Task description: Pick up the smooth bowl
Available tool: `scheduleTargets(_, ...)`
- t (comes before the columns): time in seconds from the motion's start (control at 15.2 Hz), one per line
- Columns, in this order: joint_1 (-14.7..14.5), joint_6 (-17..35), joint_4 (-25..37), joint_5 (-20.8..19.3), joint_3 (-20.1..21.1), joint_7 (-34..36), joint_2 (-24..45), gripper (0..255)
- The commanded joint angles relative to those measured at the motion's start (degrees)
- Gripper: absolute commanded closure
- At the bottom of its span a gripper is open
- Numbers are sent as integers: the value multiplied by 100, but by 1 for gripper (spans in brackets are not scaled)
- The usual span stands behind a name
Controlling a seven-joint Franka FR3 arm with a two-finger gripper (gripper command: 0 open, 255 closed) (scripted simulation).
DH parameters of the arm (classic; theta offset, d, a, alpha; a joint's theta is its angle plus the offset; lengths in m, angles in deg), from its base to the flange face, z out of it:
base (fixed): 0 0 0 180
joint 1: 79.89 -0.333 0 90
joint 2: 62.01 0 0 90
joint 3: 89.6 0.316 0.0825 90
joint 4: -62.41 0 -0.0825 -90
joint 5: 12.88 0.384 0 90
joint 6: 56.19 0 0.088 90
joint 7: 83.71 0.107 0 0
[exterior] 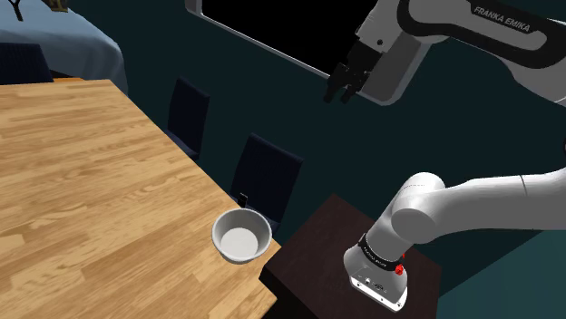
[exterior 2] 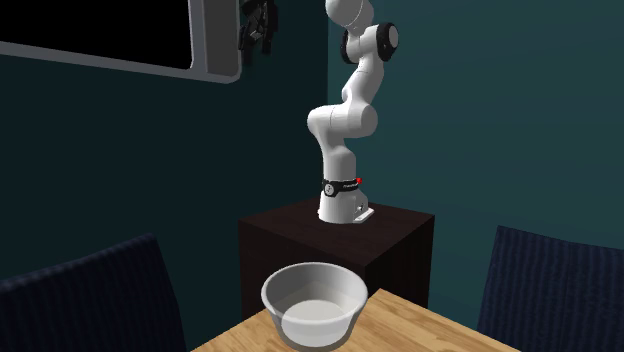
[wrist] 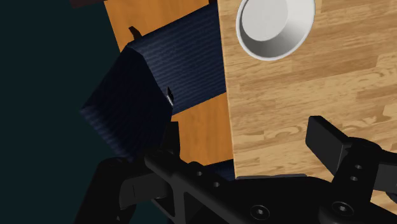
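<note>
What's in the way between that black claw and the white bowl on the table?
Nothing visible. The gripper hangs open high up, and only air separates it from the white bowl near the wooden table's corner. The dark blue chair stands beside the table's edge, probably clear of the way down.

Bowl (exterior: pixel 241 235): rendered white, shaded pale grey on the inner wall. Table (exterior: pixel 82 181): light honey wood, streaked with darker grain. Chairs (exterior: pixel 266 172): dark navy, finely ribbed. Stand (exterior: pixel 317 249): very dark brown. Arm (exterior: pixel 481 201): white, jointed in dark grey, marked with a red dot (exterior: pixel 398 269). Gripper (exterior: pixel 340 94): black throughout. Wall (exterior 2: pixel 480 100): deep teal. Window frame (exterior 2: pixel 215 40): grey, set around a black area.
</note>
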State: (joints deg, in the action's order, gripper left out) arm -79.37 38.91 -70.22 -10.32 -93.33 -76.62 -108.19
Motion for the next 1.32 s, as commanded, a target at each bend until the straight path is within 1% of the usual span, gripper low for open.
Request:
scheduleTargets(0.0, 0, 0, 0, 0, 0, 0, 0, 0)
scheduleTargets(0.33, -82, 849, -899, 109, 142, 57, 27, 0)
scheduleTargets(0.66, -196, 1768, -1662, 244, 291, 105, 254, 0)
scheduleTargets(0.99, -349, 2782, -2272, 408, 445, 140, 729, 0)
scheduleTargets(1.25, -499, 3671, -2630, 567, 565, 152, 1316, 0)
